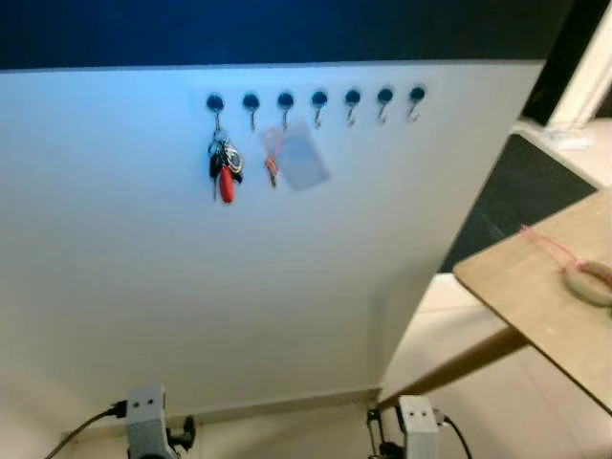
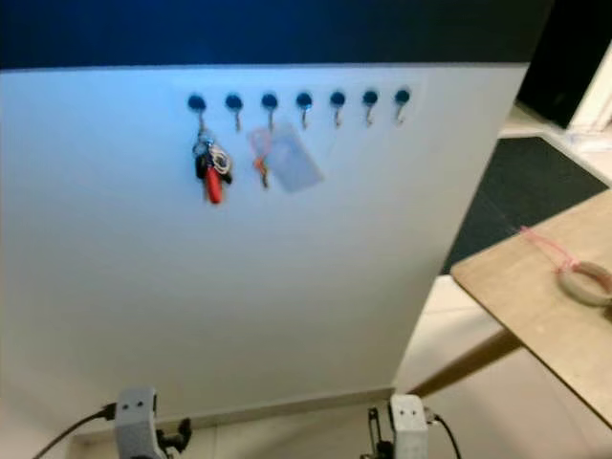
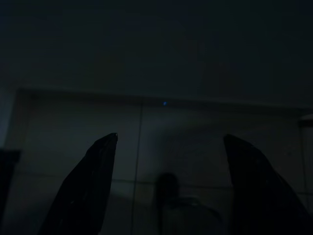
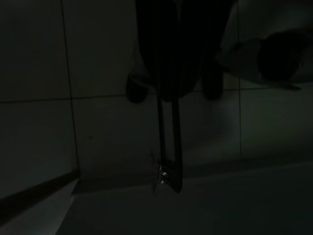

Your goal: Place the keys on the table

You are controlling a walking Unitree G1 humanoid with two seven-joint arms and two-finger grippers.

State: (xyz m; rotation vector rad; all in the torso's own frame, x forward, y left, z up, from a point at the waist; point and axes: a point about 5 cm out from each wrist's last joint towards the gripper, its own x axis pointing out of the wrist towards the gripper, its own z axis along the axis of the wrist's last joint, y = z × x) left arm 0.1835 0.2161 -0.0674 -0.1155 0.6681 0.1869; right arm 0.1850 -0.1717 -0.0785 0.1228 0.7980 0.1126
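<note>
The keys [image 1: 224, 168], a dark bunch with a red fob, hang on the wall's leftmost hook [image 1: 215, 102]. Left gripper [image 3: 168, 186] gapes empty; right gripper [image 4: 166, 183] closed on a long thin black tool. Table [image 1: 535, 287] right.

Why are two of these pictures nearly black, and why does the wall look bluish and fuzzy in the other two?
Left and right eye views: softly blurred, with a blue cast across the white wall; the bunch of keys with a red fob lacks crisp edges. Left wrist view: very dark, black fingers spread over dim floor tiles. Right wrist view: equally dark, fingers closed on a long thin tool.
</note>
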